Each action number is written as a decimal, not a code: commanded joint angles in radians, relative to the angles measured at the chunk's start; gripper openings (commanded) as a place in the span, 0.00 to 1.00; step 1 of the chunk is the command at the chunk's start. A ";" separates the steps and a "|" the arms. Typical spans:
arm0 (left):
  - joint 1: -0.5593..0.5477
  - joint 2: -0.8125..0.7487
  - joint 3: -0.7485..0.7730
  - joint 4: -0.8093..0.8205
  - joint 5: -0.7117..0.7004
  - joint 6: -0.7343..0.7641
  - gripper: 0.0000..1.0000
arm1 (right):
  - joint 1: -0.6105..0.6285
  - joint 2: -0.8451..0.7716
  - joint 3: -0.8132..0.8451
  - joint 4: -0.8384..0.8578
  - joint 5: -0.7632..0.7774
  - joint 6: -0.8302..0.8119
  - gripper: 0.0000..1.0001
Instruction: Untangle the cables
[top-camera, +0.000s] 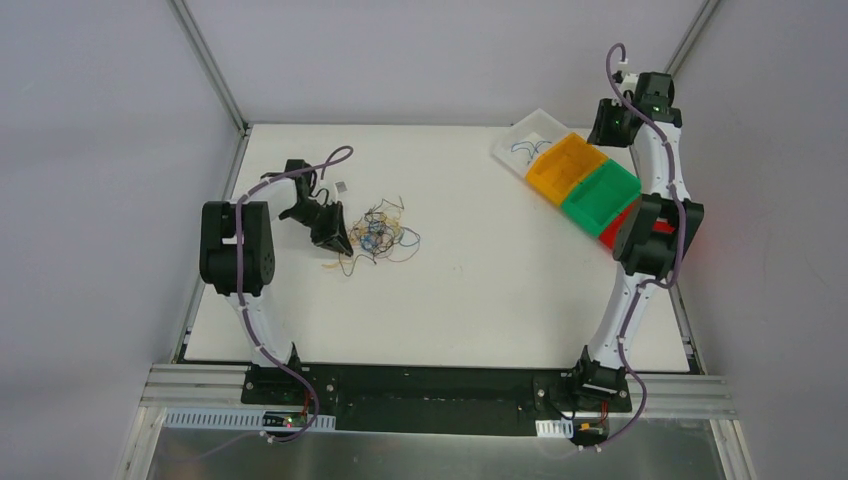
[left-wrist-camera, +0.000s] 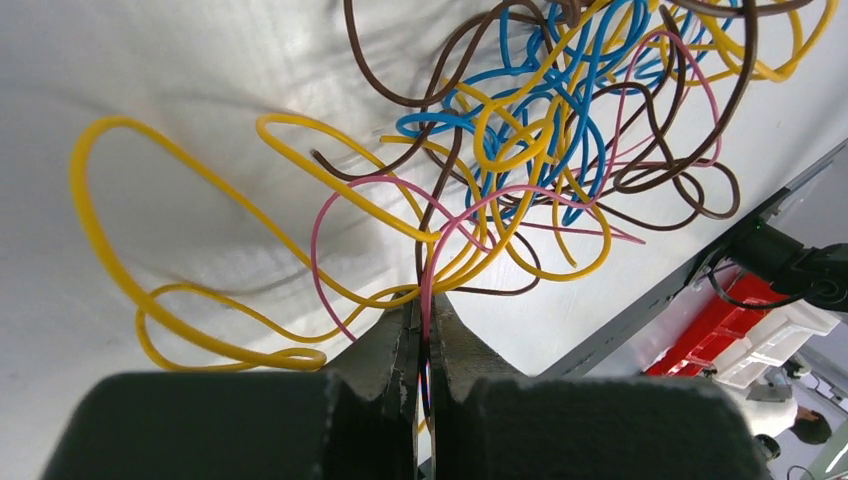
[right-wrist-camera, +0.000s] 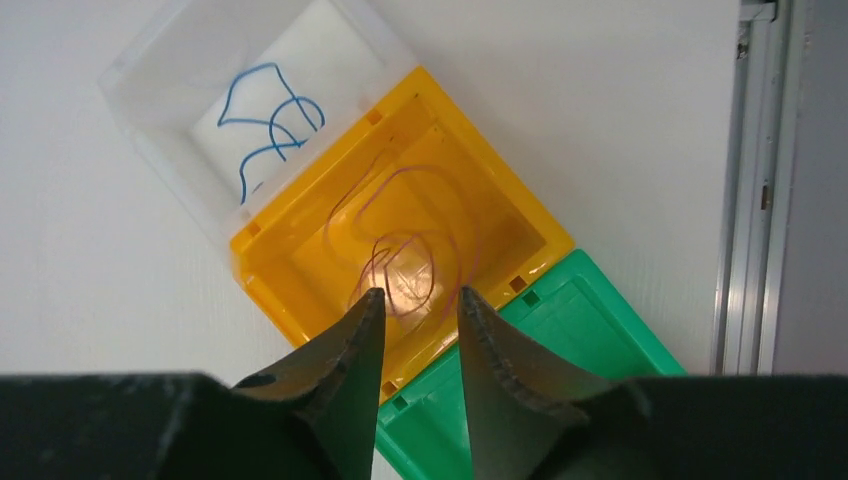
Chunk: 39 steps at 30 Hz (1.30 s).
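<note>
White surface (top-camera: 480, 290), left end effector (left-wrist-camera: 422, 325) clenched on cables (left-wrist-camera: 540, 130) likely to anchor the tangle, right end effector (right-wrist-camera: 415, 305) released over yellow bin (right-wrist-camera: 310, 215) for drop-off.

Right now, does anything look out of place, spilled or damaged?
Nothing stands out. The cables sit bunched on the table, pinched by the left gripper; a blue wire lies inside the white bin, pink wires inside the yellow bin.
</note>
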 joint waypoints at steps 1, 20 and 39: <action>-0.056 0.020 0.038 -0.020 0.071 -0.007 0.00 | 0.011 -0.017 0.076 -0.085 -0.097 -0.019 0.39; -0.254 0.071 0.028 0.075 0.122 -0.122 0.00 | 0.463 -0.305 -0.679 0.183 -0.364 0.275 0.63; -0.254 0.089 0.007 0.075 0.101 -0.113 0.00 | 0.737 -0.016 -0.479 0.466 -0.228 0.423 0.61</action>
